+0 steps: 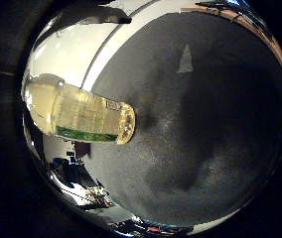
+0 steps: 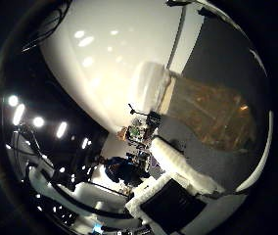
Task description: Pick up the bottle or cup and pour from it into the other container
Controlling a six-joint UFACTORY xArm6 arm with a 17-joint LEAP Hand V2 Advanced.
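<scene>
A clear plastic bottle [image 1: 81, 111] with pale yellow liquid and a green label band shows in the little finger side palm view, lying across the picture in front of a grey table top [image 1: 201, 119]. In the thumb side palm view a clear, amber-tinted body [image 2: 208, 110] sits close to the palm; it looks like the same bottle. My right hand [image 2: 183, 168] shows there as a white finger lying along that body, with a black part beside it. The fingers appear open, not yet closed on the bottle.
A pale triangular mark [image 1: 186, 59] lies on the grey table top. A white wall or ceiling [image 2: 110, 59] fills much of the thumb side palm view. Room clutter and lights [image 2: 119, 166] show far off past the table edge.
</scene>
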